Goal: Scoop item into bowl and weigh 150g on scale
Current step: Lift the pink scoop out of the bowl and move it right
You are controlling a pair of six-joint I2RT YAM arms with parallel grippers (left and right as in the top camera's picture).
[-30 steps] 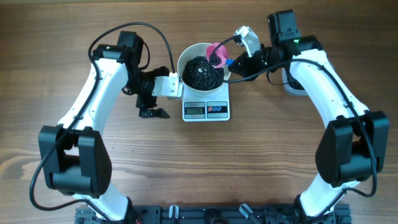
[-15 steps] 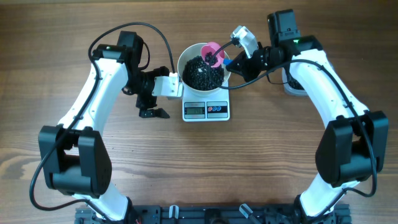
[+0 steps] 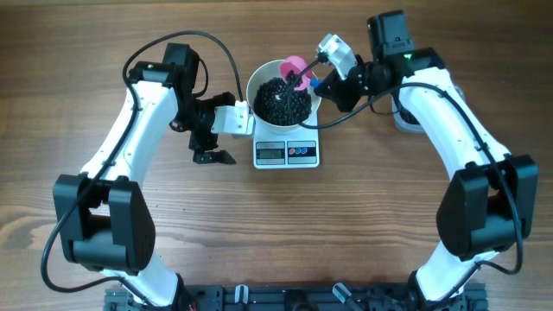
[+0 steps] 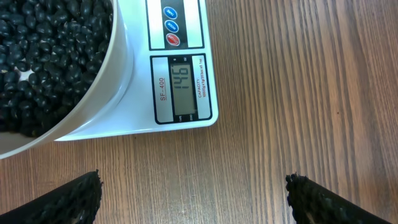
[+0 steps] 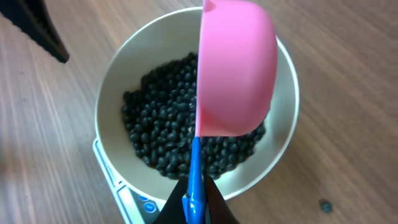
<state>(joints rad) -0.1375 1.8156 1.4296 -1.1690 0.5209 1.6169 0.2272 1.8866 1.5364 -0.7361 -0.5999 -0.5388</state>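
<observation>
Overhead: straight down, whole table. Left wrist: close, looking down at the scale. Right wrist: close, looking down into the bowl (shared by all three views).

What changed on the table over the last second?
The right gripper, shut on the pink scoop by its handle, carried it a little toward the far rim of the bowl. The left gripper stayed open beside the scale. The bowl, beans and scale did not move.

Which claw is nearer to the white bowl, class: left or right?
Right. The right claw grips a pink scoop at the bowl's right rim; the open left claw hangs clear of it, left of the scale.
</observation>
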